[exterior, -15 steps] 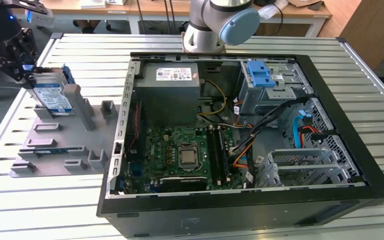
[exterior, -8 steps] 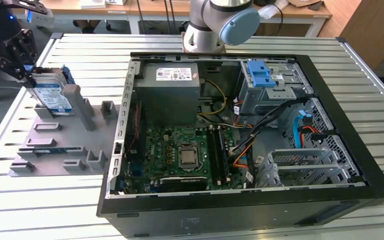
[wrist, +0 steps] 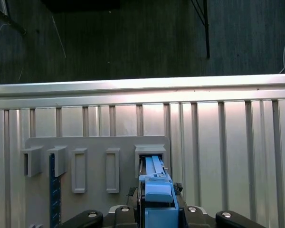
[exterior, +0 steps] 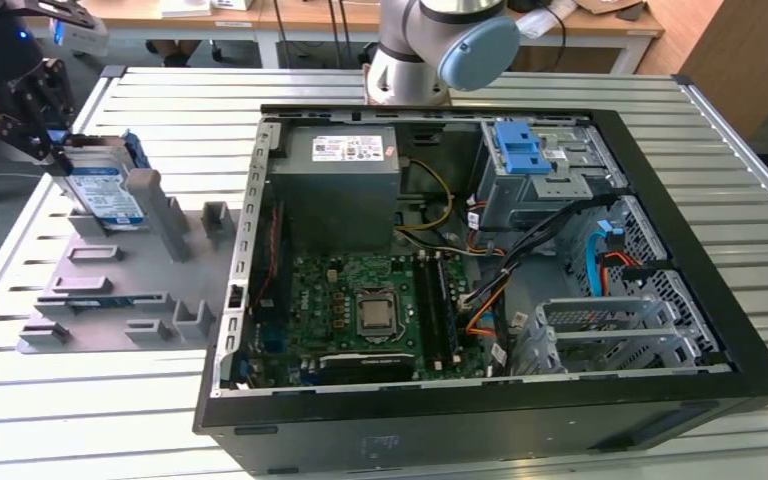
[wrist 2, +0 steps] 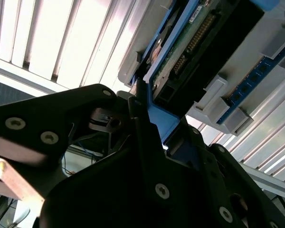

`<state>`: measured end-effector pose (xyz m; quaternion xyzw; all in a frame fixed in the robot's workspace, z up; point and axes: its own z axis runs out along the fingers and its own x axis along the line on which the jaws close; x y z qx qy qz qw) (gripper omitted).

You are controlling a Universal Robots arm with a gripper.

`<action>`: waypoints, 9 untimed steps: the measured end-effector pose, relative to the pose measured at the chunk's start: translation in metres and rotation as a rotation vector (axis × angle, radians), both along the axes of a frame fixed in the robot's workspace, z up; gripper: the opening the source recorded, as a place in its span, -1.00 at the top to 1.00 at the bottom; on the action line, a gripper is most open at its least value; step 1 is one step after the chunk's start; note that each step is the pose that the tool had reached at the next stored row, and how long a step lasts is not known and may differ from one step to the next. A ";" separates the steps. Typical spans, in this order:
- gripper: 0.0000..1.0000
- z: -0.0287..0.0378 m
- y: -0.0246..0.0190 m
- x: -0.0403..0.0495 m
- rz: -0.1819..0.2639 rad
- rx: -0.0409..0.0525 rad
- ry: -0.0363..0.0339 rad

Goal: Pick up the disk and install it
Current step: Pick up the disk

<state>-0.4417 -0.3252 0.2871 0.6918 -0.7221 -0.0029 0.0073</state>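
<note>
Disk (exterior: 101, 190) on edge at grey holder (exterior: 104, 290), pinched by gripper (exterior: 53, 150).

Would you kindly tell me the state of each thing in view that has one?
the disk: standing on edge at the grey fixture, gripped by its blue frame.
the gripper: shut on the disk.
computer case: lying flat, side panel off, interior open.
drive cage: empty, as far as it shows.
</note>
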 end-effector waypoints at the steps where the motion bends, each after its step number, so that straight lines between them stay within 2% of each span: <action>1: 0.26 0.0000 -0.0001 0.0000 0.005 0.0000 0.0000; 9: 0.26 -0.0001 -0.0001 0.0000 0.016 0.0000 -0.0001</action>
